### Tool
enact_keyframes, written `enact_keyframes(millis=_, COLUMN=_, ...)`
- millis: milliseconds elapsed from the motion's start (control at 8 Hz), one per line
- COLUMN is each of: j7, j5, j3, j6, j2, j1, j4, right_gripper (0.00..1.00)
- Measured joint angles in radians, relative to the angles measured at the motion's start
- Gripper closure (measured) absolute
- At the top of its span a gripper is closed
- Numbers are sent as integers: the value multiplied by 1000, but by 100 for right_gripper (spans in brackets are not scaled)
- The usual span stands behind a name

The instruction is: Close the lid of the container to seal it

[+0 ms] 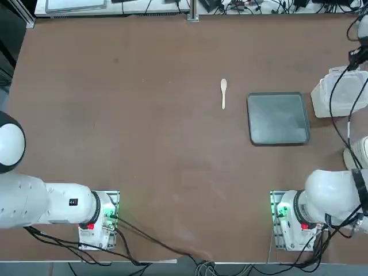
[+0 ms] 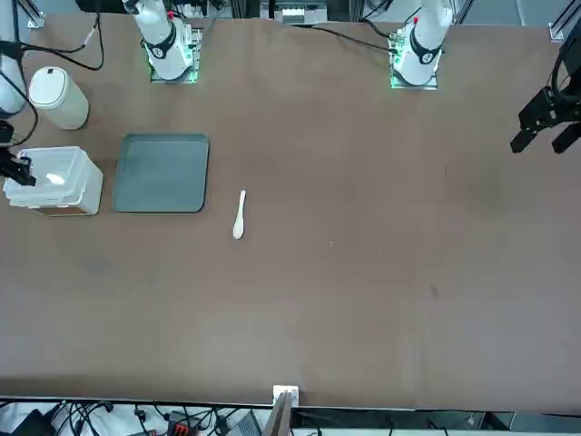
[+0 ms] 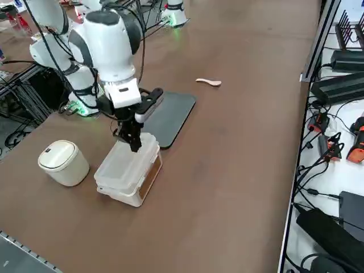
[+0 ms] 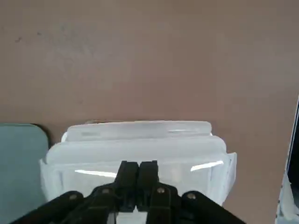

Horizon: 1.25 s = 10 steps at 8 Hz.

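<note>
Lid [image 3: 122, 165] lay over the container [image 3: 132, 199] beside the grey tray [image 3: 173, 118] on the table [image 3: 239, 170], and the right end effector [image 4: 139, 164], 2 fingers together, empty, at the lid, needed to press straight down, edge by edge, without skidding the box.

Location type: robotics laboratory or test workshop.
Two white robot arms [image 1: 330, 198] [image 1: 54, 204] are fixed by metal mounting plates [image 1: 278, 221] [image 1: 109, 221] along one edge of a wide brown worktop [image 2: 363, 272]; loose black cables [image 1: 155, 238] run along that edge between them. Metal profile framing [image 2: 280, 413] meets the opposite edge. Beyond this edge, a white surface [image 3: 344, 170] carries black equipment boxes [image 3: 338, 90], tangled wiring [image 3: 318, 170] and an orange-and-black hand tool [image 3: 356, 149]. A plastic box [image 3: 129, 170], a tray [image 3: 170, 118] and a white spoon [image 3: 209, 82] lie on the worktop as small household items among the machinery.
</note>
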Motion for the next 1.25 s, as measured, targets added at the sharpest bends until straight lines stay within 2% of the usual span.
enact_keyframes(millis=500, j7=-16, j5=1, j3=0, j6=76, j2=3, j1=-11, j4=-56, right_gripper=98)
enact_keyframes(millis=1250, j7=-94, j5=120, j3=1, j6=142, j2=51, j1=-34, j4=-66, right_gripper=98)
